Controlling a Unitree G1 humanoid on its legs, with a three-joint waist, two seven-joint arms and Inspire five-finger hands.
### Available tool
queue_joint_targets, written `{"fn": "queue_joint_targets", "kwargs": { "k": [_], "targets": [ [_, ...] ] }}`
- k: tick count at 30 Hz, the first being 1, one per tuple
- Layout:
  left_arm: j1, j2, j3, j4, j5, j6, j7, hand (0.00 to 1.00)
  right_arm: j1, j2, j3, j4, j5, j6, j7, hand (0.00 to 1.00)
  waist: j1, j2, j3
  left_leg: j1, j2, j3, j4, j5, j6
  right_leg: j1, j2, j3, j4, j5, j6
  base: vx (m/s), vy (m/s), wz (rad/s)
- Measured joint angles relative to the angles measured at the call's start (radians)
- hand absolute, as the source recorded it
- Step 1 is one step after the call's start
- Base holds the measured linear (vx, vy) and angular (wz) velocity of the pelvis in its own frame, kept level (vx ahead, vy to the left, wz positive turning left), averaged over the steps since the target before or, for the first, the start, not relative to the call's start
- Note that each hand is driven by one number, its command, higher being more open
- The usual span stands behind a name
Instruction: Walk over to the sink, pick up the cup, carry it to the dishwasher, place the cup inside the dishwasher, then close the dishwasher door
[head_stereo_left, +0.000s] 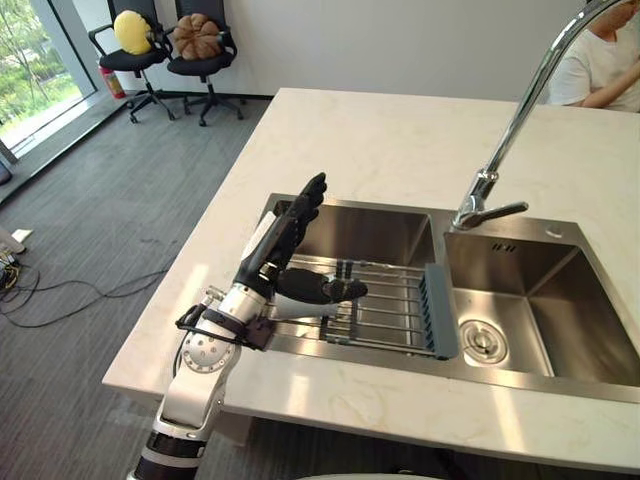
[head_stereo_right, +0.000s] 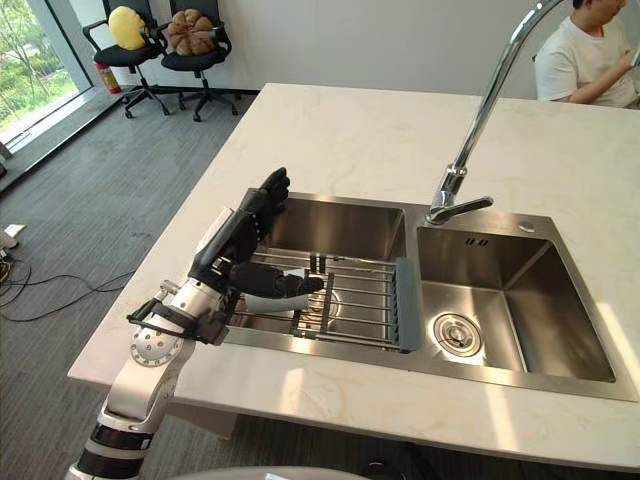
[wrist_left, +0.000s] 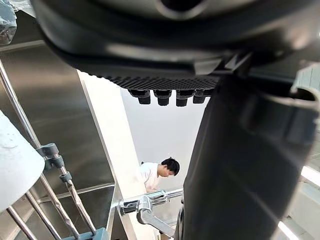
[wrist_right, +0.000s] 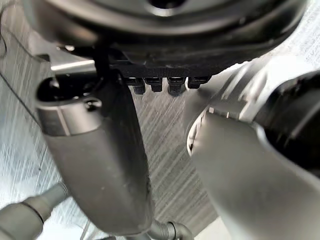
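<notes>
Pale stone counter (head_stereo_left: 380, 150) with a twin steel sink (head_stereo_left: 560, 290) and a tall faucet (head_stereo_left: 521, 120) between the basins. Wire rack (head_stereo_left: 390, 305) across the left basin. Over it, left hand (head_stereo_left: 285, 240) with fingers straight and spread. White cup (head_stereo_left: 293, 312) lying on the rack just beneath the thumb, contact unclear. Right hand (wrist_right: 100, 160) above grey floor (wrist_right: 165, 145), fingers straight, holding nothing. Seated person (head_stereo_right: 585, 65) beyond the counter.

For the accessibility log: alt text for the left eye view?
The left robot hand hangs open over a white cup on the wire rack in the sink's left basin; a tall tap stands behind.
</notes>
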Motion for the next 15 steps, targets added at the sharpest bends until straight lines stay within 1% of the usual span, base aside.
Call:
{"fn": "queue_joint_targets", "kwargs": {
  "k": [2, 7, 9, 10, 12, 15],
  "targets": [
    [0.0, 0.015, 0.0, 0.0, 0.066, 0.0, 0.019, 1.0, 0.004, 0.0, 0.004, 0.003, -0.002, -0.003, 0.0, 1.0, 0.001, 0.0, 0.0, -0.001, -0.002, 0.004, 0.0, 0.0, 0.0, 0.009, 0.003, 0.003, -0.029, 0.018, -0.001, -0.03, 0.007, -0.06],
    [0.0, 0.059, 0.001, 0.0, 0.119, 0.001, 0.023, 1.0, 0.009, -0.005, 0.027, 0.006, -0.008, -0.008, 0.005, 1.0, 0.002, 0.002, -0.001, -0.015, -0.001, 0.026, 0.002, -0.001, 0.002, 0.015, 0.011, 0.017, -0.091, 0.057, -0.002, -0.06, -0.014, -0.12],
    [0.002, 0.083, 0.0, 0.005, 0.161, 0.003, 0.026, 1.0, 0.013, -0.01, 0.027, 0.007, -0.008, 0.0, 0.008, 1.0, -0.003, 0.005, -0.001, -0.016, -0.001, 0.026, 0.001, 0.001, 0.003, 0.024, 0.014, 0.014, -0.116, 0.072, -0.004, -0.02, -0.01, -0.01],
    [0.002, 0.088, 0.0, 0.007, 0.17, 0.003, 0.027, 1.0, 0.014, -0.011, 0.027, 0.007, -0.008, 0.001, 0.008, 1.0, -0.003, 0.006, 0.0, -0.016, -0.001, 0.026, 0.001, 0.001, 0.003, 0.025, 0.015, 0.015, -0.116, 0.072, -0.004, 0.0, 0.0, 0.0],
    [0.003, 0.124, 0.0, 0.031, 0.213, 0.003, 0.045, 1.0, 0.012, -0.02, 0.028, 0.006, -0.008, 0.01, 0.011, 1.0, -0.006, 0.011, 0.001, -0.014, -0.001, 0.024, -0.002, 0.001, 0.004, 0.026, 0.015, 0.011, -0.116, 0.072, -0.004, -0.01, -0.008, 0.02],
    [0.011, 0.136, 0.001, 0.07, 0.263, 0.003, 0.059, 1.0, 0.004, -0.028, 0.039, 0.003, -0.007, 0.014, 0.011, 1.0, -0.005, 0.012, 0.001, -0.012, -0.007, 0.018, -0.016, 0.008, 0.006, 0.026, 0.011, 0.004, -0.117, 0.072, -0.004, -0.01, -0.001, 0.06]
  ]
}}
